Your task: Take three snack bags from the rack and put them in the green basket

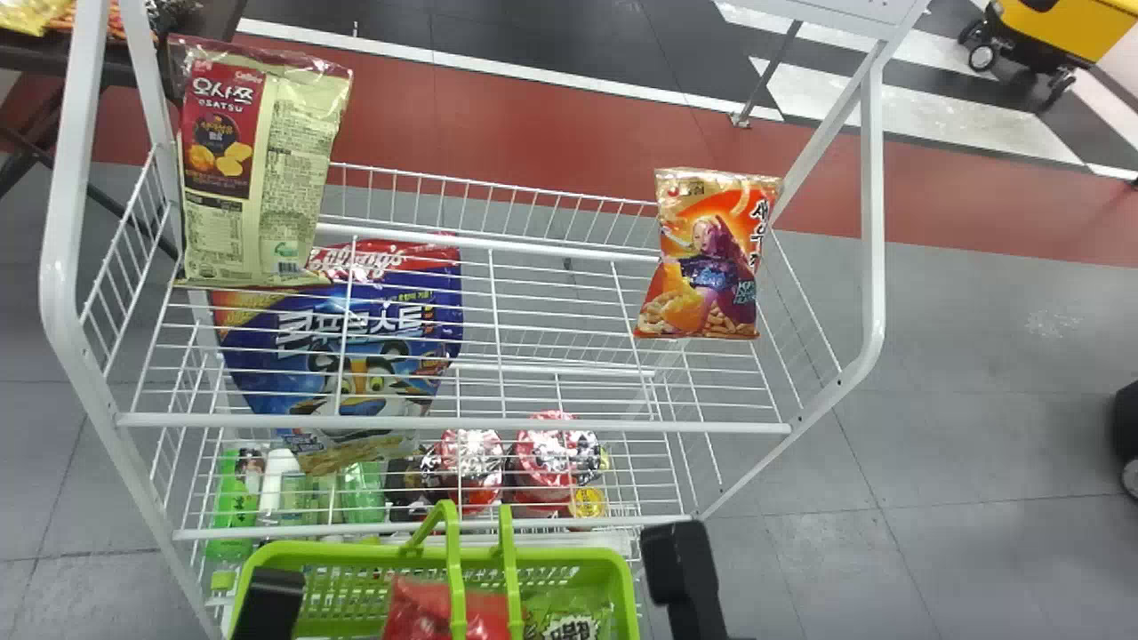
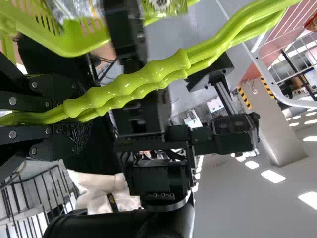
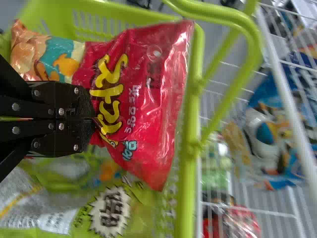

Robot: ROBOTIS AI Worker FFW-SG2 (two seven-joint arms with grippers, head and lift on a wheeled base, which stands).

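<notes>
In the head view my left gripper's arm (image 1: 267, 604) and my right gripper's arm (image 1: 680, 569) flank the green basket (image 1: 587, 558). My left gripper (image 2: 81, 113) is shut on the basket's handles (image 2: 133, 82). Closed on a red snack bag (image 3: 143, 74), my right gripper (image 3: 91, 119) is at the basket opening. The bag lies within the rim in the head view; whether it touches the basket's floor is hidden. A green snack bag (image 3: 109, 213) rests in the basket beside it. On the rack's upper shelf stand a red-and-cream bag (image 1: 267, 169) and an orange bag (image 1: 707, 258).
The white wire rack (image 1: 453, 425) rises just beyond the basket. A large blue cereal bag (image 1: 356, 329) is on its shelf below, with cups (image 1: 547, 453) and green bottles (image 1: 236, 498) lower down. Grey floor (image 1: 942, 391) extends to the right.
</notes>
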